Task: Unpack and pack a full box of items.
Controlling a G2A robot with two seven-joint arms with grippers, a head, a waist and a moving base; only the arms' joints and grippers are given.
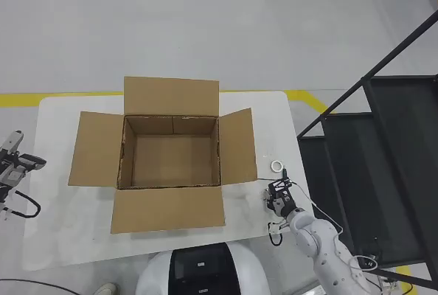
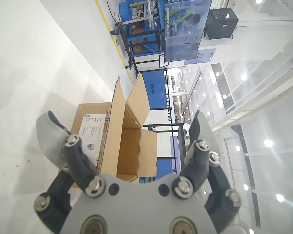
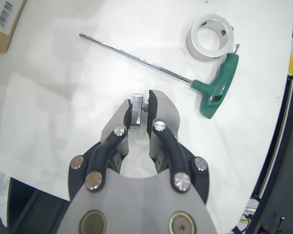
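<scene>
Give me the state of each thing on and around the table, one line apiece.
Box: open, all four flaps folded out, empty inside.
Left gripper: open, holding nothing.
Right gripper: shut on a small metal part.
Small metal part: clamped in the right gripper.
Ring: lying flat on the table, free.
Hex key: lying flat on the table, handle beside the ring.

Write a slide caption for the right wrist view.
Right pincer grips a small metal part above the table, near a green-handled key and a metal ring.
</scene>
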